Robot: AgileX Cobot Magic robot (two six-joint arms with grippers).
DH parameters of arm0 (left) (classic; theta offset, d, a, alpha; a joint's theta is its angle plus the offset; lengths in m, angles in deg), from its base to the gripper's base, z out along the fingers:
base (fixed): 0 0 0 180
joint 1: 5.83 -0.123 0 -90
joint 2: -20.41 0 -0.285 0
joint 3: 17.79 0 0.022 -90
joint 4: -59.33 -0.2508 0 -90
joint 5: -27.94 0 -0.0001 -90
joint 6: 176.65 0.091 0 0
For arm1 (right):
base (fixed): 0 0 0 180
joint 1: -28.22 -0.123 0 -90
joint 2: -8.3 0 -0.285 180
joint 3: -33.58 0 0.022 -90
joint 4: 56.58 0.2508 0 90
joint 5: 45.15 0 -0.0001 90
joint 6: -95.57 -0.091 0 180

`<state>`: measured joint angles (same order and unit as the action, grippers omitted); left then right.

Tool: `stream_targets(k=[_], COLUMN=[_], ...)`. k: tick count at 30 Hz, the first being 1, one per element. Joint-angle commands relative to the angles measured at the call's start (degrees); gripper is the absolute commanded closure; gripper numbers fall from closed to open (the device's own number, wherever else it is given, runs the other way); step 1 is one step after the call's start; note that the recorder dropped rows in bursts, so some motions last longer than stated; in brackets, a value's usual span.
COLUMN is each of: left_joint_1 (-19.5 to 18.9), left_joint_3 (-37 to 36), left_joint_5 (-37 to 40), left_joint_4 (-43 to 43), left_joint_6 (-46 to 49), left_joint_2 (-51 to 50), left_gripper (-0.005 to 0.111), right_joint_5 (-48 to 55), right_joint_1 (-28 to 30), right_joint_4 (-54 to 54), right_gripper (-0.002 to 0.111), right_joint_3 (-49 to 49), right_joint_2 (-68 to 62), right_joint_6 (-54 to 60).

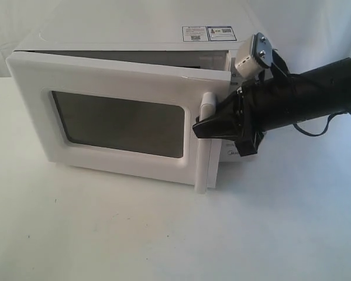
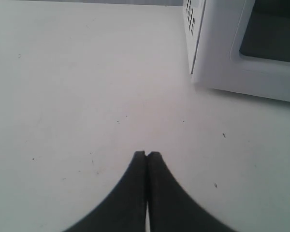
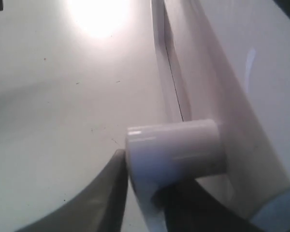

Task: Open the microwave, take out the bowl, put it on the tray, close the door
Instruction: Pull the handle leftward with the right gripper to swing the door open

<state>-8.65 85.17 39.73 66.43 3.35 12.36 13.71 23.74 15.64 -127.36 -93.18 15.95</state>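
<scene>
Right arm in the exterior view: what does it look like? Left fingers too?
The right arm is a black tube with loose black cables and a white boxy camera on its wrist. The right gripper is black, wedge-shaped. The left gripper has dark, smooth, tapering fingers.

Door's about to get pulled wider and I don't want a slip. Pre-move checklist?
1. Right jaws on handle: ok, one each side.
2. Door unlatched: ok, ajar at the handle side.
3. Left jaws out of the swing path: cannot tell; shut over table near the hinge corner.
4. Bowl inside: cannot tell, window dark.
5. Tray ready: cannot tell, none in view.
</scene>
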Motion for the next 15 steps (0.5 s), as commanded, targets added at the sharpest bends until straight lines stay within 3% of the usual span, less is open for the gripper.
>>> stream_targets(k=[1, 4, 12, 15], left_joint_1=[0.30, 0.30, 0.30, 0.30], left_joint_3=[-0.17, -0.17, -0.17, -0.17], left_joint_5=[-0.11, -0.11, -0.11, -0.11], left_joint_4=[0.14, 0.14, 0.14, 0.14], left_joint_6=[-0.38, -0.38, -0.38, -0.38], left_joint_2=[0.26, 0.26, 0.26, 0.26], left_gripper=[0.107, 0.107, 0.107, 0.107], right_joint_5=[9.74, 11.10, 11.10, 11.10], right_joint_1=[-1.11, -1.11, -1.11, -1.11], right_joint_4=[-1.92, -7.54, -23.21, -29.36], right_gripper=[0.061, 0.055, 0.065, 0.069], right_joint_3=[0.05, 0.05, 0.05, 0.05], right_joint_2=[-0.24, 0.43, 2.85, 3.89], right_joint_6=[-9.28, -12.43, -28.96, -40.32])
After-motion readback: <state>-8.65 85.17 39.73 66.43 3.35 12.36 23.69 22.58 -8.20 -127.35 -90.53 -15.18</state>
